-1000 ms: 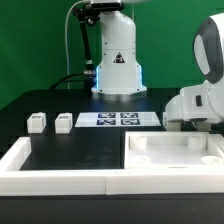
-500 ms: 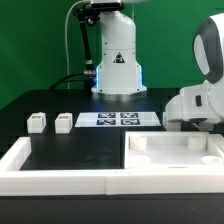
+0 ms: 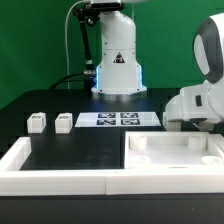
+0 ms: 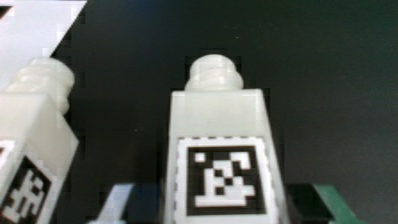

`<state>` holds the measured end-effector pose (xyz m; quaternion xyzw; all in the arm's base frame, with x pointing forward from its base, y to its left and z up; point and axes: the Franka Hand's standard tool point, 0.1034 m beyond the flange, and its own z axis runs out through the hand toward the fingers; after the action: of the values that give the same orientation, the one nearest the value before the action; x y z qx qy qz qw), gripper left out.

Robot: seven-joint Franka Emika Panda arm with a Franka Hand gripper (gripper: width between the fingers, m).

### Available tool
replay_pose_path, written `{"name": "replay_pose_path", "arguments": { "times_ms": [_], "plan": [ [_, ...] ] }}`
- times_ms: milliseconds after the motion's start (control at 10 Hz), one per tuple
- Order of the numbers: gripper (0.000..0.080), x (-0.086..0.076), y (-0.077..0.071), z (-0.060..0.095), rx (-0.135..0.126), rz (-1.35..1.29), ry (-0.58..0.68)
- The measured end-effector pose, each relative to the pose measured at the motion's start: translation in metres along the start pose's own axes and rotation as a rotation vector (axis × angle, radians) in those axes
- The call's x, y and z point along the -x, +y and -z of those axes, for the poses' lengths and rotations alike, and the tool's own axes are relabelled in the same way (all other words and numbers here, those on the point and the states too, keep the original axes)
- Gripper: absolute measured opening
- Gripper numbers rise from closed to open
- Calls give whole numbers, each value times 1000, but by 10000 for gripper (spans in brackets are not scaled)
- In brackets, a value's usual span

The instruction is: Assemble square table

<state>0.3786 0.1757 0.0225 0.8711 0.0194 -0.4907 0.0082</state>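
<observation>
**Exterior view.** We note a black table with a white rim wall along its near edge and up both sides. The square tabletop lies flat in the rim wall's corner on the exterior view's right, against the wall. It has raised bumps near its corners. Behind it, the marker board lies flat in front of the arm's base.

To the exterior view's left of that board, two loose legs lie flat and apart from each other. The outer leg lies alone. The inner leg is just beside the board's end.

The arm's bulky white links fill the exterior view's right edge, above the tabletop's far side. They hide the pincer from this camera.

**Wrist view.** The gripper has a tagged leg between its fingers. The jaws are drawn in to about the leg's width, one on each side. The pads look to be against it, so we record a grip on this leg, though the picture is soft there.

The leg's tag faces the camera, and a rounded peg sticks out of its far end. We cannot tell whether it is off the table. A neighbour leg lies parallel, close beside it but not touching.
</observation>
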Motion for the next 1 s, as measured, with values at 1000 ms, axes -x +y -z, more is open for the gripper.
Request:
{"name": "replay_pose_path", "arguments": {
  "times_ms": [1000],
  "plan": [
    [291,16,9,48,-33,15,276]
  ]
}}
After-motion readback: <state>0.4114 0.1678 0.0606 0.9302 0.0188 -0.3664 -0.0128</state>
